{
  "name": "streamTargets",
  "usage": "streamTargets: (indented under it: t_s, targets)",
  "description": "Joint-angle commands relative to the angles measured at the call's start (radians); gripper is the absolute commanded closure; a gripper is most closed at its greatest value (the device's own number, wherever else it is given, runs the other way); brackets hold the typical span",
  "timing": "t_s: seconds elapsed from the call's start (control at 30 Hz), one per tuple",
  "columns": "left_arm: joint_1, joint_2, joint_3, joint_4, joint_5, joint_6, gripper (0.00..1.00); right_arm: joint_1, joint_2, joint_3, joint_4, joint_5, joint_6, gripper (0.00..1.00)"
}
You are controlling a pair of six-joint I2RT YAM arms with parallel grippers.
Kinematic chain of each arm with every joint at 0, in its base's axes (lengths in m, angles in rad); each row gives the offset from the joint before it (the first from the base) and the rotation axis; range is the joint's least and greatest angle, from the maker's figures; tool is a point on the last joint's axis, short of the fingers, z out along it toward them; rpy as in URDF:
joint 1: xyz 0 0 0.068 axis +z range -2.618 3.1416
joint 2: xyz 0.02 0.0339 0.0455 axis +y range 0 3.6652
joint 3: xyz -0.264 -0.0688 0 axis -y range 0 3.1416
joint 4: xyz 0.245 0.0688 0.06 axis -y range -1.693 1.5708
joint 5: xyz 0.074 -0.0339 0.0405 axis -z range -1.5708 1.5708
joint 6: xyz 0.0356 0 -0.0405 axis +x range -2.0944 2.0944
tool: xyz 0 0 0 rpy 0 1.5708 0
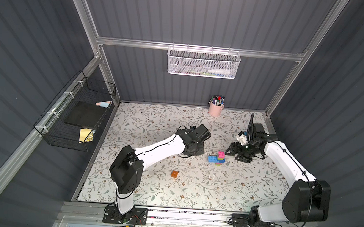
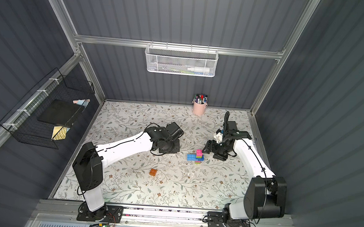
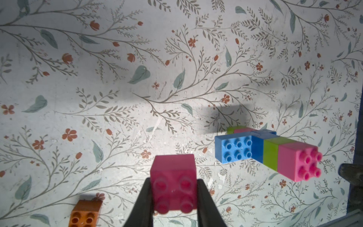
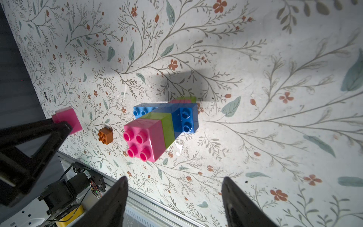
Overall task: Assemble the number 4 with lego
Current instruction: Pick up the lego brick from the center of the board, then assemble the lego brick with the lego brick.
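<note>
A joined lego cluster [image 1: 217,158] of blue, lime green and pink bricks, the number 4 shape, lies on the floral mat and shows in both top views [image 2: 196,157]. My left gripper [image 3: 173,183] is shut on a loose pink brick [image 3: 173,176], held above the mat to the left of the cluster [image 3: 265,151]. An orange brick [image 1: 174,173] lies alone nearer the front. My right gripper [image 4: 174,180] hovers just right of the cluster [image 4: 161,127], its jaws open and empty. The right wrist view also shows the held pink brick [image 4: 67,119].
A pink pen cup [image 1: 215,109] stands at the back edge of the mat. A white mesh basket [image 1: 203,63] hangs on the back wall and a black wire basket [image 1: 75,113] on the left wall. The metal rail [image 1: 190,215] runs along the front.
</note>
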Motion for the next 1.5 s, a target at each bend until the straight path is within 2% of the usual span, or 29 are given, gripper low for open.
streamTargets:
  t_s: [0.0, 0.37, 0.63, 1.03, 1.47]
  targets:
    - [-0.026, -0.007, 0.026, -0.007, -0.037, -0.058, 0.87, 0.005, -0.012, -0.004, 0.025, 0.004, -0.009, 0.27]
    - [-0.077, 0.084, 0.110, 0.009, -0.034, -0.074, 0.87, 0.005, 0.005, -0.051, 0.117, -0.086, 0.003, 0.33]
    - [-0.081, 0.103, 0.119, 0.020, -0.016, -0.094, 0.88, 0.005, 0.034, -0.069, 0.156, -0.133, -0.004, 0.49]
    - [-0.095, 0.187, 0.200, 0.010, -0.003, -0.102, 0.88, 0.006, 0.048, -0.106, 0.190, -0.166, -0.003, 0.56]
    - [-0.100, 0.178, 0.209, -0.003, -0.019, -0.105, 0.88, 0.010, 0.072, -0.133, 0.249, -0.214, 0.023, 0.64]
